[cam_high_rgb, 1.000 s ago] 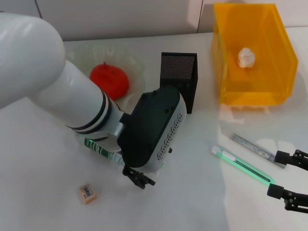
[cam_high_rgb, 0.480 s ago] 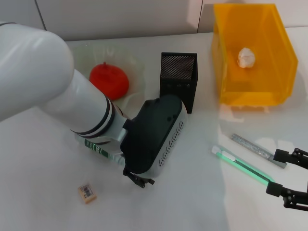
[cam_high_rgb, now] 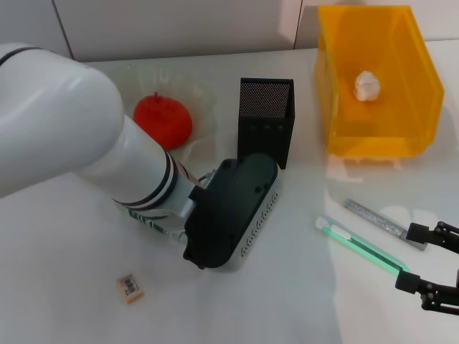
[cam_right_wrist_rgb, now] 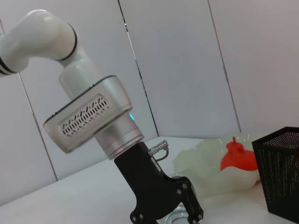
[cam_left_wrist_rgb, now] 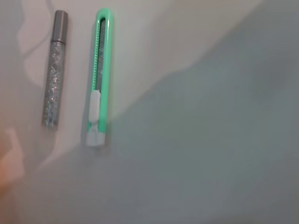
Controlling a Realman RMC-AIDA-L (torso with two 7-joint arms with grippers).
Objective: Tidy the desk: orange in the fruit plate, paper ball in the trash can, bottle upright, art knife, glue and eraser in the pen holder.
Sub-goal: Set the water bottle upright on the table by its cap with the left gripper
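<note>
The clear bottle (cam_high_rgb: pixel 146 218) with a green label lies on its side under my left wrist. My left gripper (cam_right_wrist_rgb: pixel 174 215) is down over it, its fingers spread either side of the clear bottle (cam_right_wrist_rgb: pixel 175 217); the head view hides them. The orange (cam_high_rgb: pixel 163 119) sits in the clear fruit plate (cam_high_rgb: pixel 204 97). The paper ball (cam_high_rgb: pixel 366 84) is in the yellow trash can (cam_high_rgb: pixel 416 107). The green art knife (cam_high_rgb: pixel 358 246) and the silver glue stick (cam_high_rgb: pixel 376 221) lie at the right, beside my open right gripper (cam_high_rgb: pixel 430 265). The eraser (cam_high_rgb: pixel 130 287) lies at the front left.
The black mesh pen holder (cam_high_rgb: pixel 265 122) stands just behind my left wrist. The left wrist view shows the art knife (cam_left_wrist_rgb: pixel 99 79) and glue stick (cam_left_wrist_rgb: pixel 55 70) side by side on the white table. My left arm covers much of the table's left half.
My left wrist has lowered toward the bottle and shifted toward the front, so its fingers are now hidden under the wrist in the head view. The right arm has not moved.
</note>
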